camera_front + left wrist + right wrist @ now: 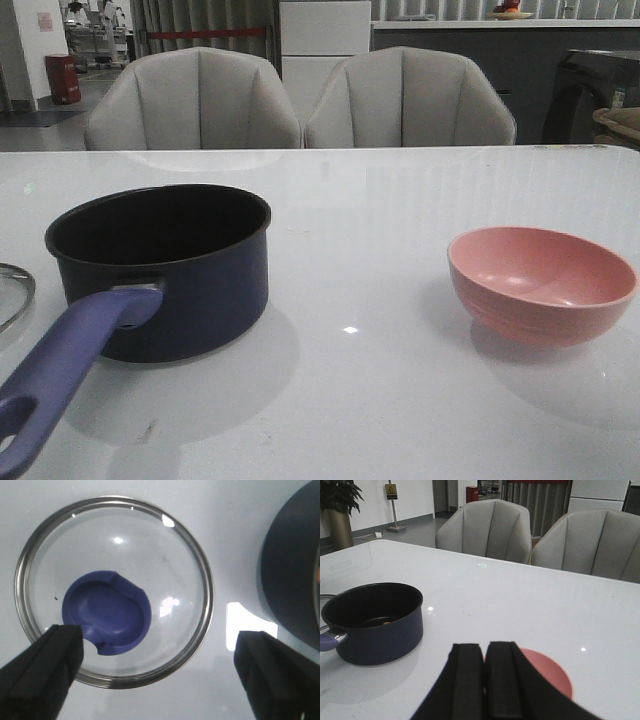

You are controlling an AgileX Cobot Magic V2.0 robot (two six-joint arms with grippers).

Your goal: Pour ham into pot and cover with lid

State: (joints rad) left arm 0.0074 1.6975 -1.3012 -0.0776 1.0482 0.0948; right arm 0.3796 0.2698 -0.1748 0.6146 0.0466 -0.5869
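beside the pot [170,270], lid [114,592] flat under spread left gripper [160,655], right gripper [485,680] pressed closed above pink bowl [542,283]

Non-task items on and around the white table.

A glossy white table [400,200] carries a pink bowl [542,284] on its right half, upright, its inside bare as far as the front view shows. Behind the far edge stand two light grey upholstered chairs [193,98], side by side. Beyond them, a white cabinet [325,40] stands against grey vertical curtains [200,22]. A red bin [61,78] sits on the floor at far left. In the right wrist view, a potted plant [339,510] stands at the room's edge, with a yellow caution sign [391,491] on a post near it.
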